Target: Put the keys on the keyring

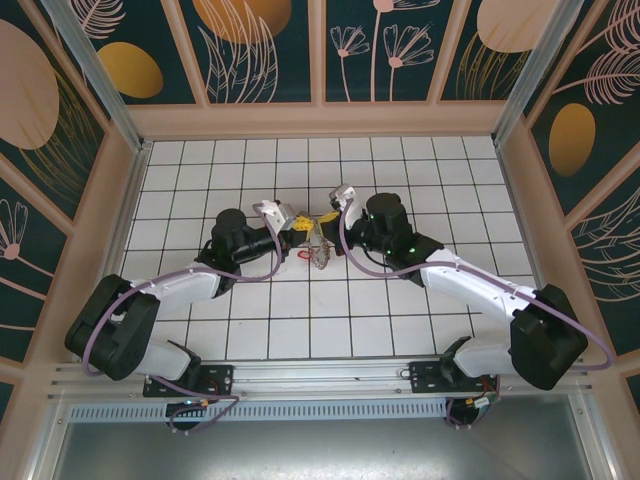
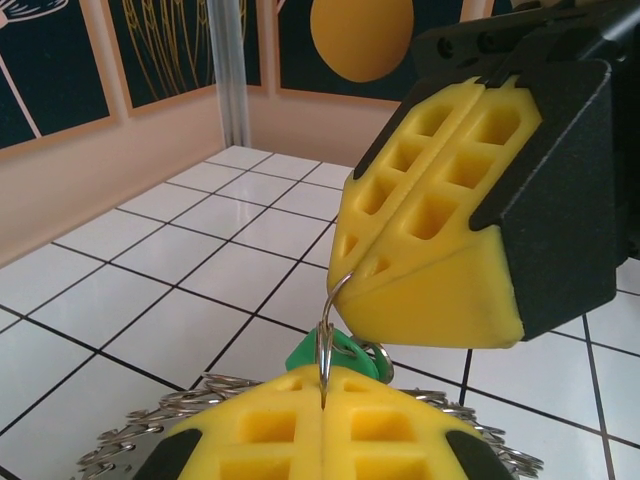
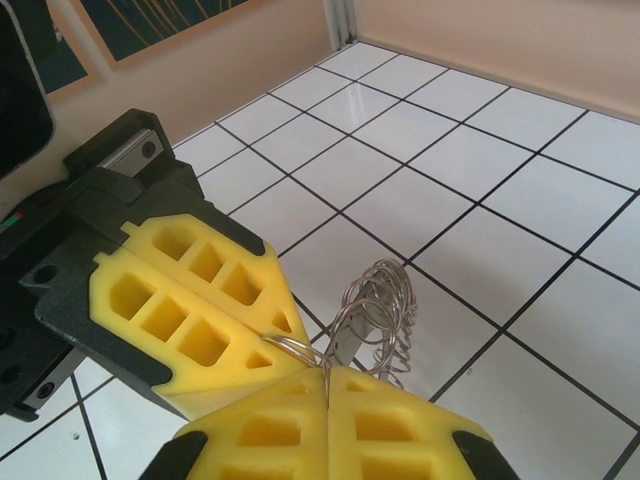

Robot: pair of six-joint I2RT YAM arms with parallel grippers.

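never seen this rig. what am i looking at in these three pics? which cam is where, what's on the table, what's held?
Two robot arms bolted side by side at a white tiled table. The overhead picture looks down from behind them: left pincer and right pincer meet mid-table. The other two pictures come from a camera on each wrist; the yellow fingers along the bottom edge are that arm's own. Both pincers are shut, pinching one thin wire loop between them. A green tag sits just below it. Beneath hangs the keyring, a bunch of silvery wire loops. Whether the pinched loop belongs to a key, I cannot tell.
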